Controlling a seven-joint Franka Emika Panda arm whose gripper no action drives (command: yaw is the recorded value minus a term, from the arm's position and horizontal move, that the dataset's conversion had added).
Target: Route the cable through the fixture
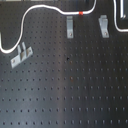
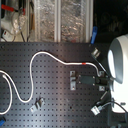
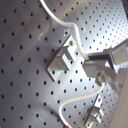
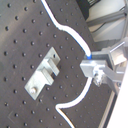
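Observation:
The cable (image 1: 50,6) is a thin white cord snaking across the black perforated board, with a red band (image 1: 81,11) near the first exterior view's upper right. In the second exterior view the cable (image 2: 31,67) curves from the left edge to the gripper (image 2: 98,79) under the white arm. Both wrist views show the gripper (image 4: 97,70) shut on the cable (image 4: 75,34), beside a metal clip fixture (image 4: 44,74). In the first wrist view the cable (image 3: 70,27) passes the clip (image 3: 62,59) without lying in it.
Three metal clips stand on the board in the first exterior view (image 1: 21,55), (image 1: 70,26), (image 1: 104,25). Another clip (image 3: 95,115) lies near the red band in the first wrist view. The white arm body (image 2: 117,60) fills the second exterior view's right. Clutter lies beyond the board's far edge.

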